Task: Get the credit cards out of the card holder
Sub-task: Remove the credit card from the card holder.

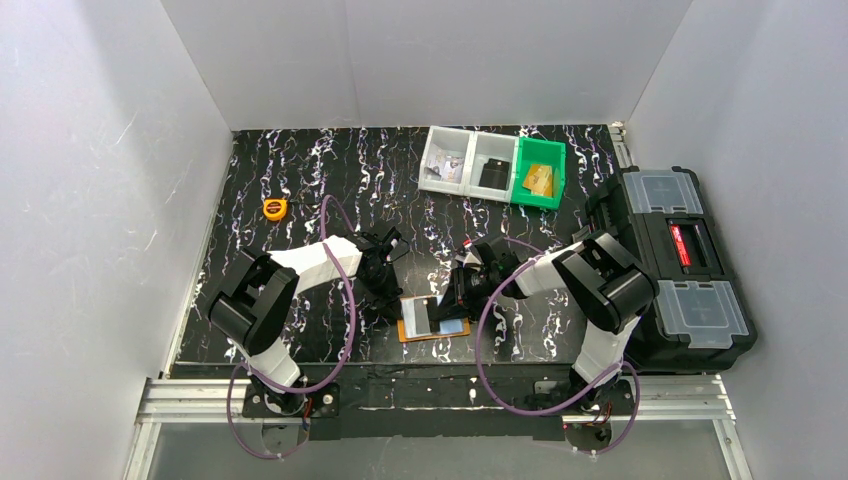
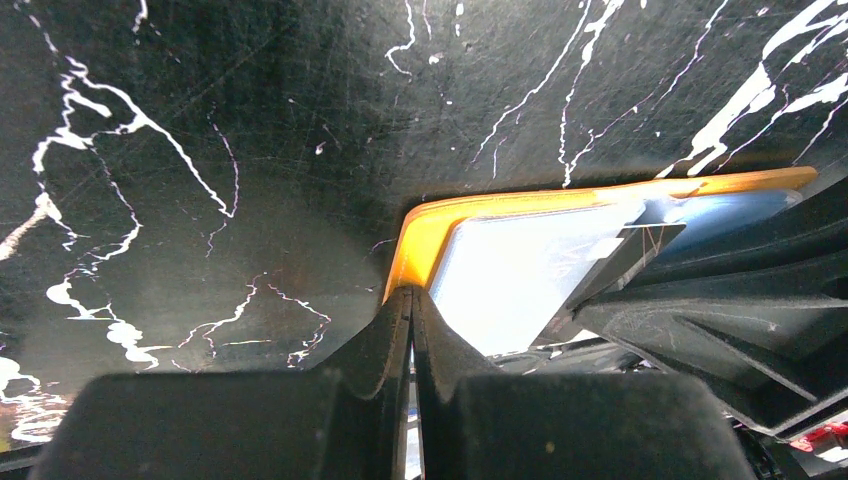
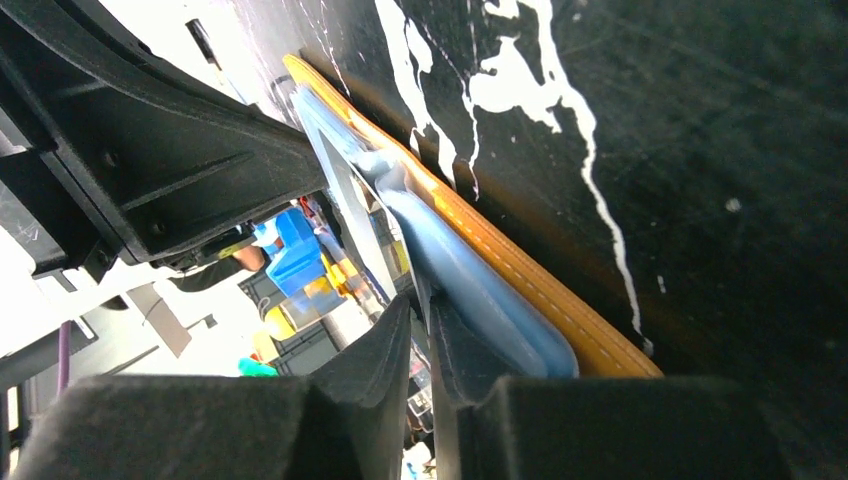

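From above, the wallet (image 1: 415, 335) lies open close to the tabletop's (image 1: 300, 170) near edge, with a pale card (image 1: 453, 326) on its left half. The left hand (image 1: 390, 300) meets its left edge and the right hand (image 1: 455, 303) its middle. Open tabletop spreads far and left, and the bins (image 1: 490, 165) and toolbox (image 1: 670, 260) are well apart.

Left wrist: fingers (image 2: 375, 350) together, tips on the wallet's orange rim. Whether they pinch it I cannot tell.

Right wrist: fingers (image 3: 370, 350) pressed close, a thin clear sheet (image 3: 325, 150) running into their slit, the card just beside.
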Available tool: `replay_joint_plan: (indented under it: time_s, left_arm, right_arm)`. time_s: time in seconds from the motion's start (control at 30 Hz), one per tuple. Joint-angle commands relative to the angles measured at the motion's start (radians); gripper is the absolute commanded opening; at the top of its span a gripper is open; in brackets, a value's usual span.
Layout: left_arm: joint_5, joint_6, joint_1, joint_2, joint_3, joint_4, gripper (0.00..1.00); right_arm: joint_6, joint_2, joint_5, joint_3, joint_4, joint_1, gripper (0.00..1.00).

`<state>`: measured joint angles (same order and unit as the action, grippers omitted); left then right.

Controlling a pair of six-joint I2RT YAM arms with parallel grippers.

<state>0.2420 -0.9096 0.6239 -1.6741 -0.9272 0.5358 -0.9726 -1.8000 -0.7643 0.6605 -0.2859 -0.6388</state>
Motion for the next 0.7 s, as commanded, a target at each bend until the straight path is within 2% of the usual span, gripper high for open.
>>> replay_joint_plan:
  time_s: [0.0, 0.2, 0.67]
  left_arm:
    - [-0.144, 0.024, 0.009, -0.076, 0.07, 0.039, 0.0]
    - [-0.146, 0.024, 0.009, -0.073, 0.074, 0.042, 0.0]
    - [-0.148, 0.026, 0.009, -0.068, 0.072, 0.045, 0.0]
  right_arm:
    - [0.014, -0.005, 0.07, 0.004, 0.019, -0.015, 0.15]
    - [0.046, 0.065, 0.137, -0.01, 0.094, -0.005, 0.03]
    - [0.138, 0.198, 0.234, -0.028, 0.264, 0.041, 0.01]
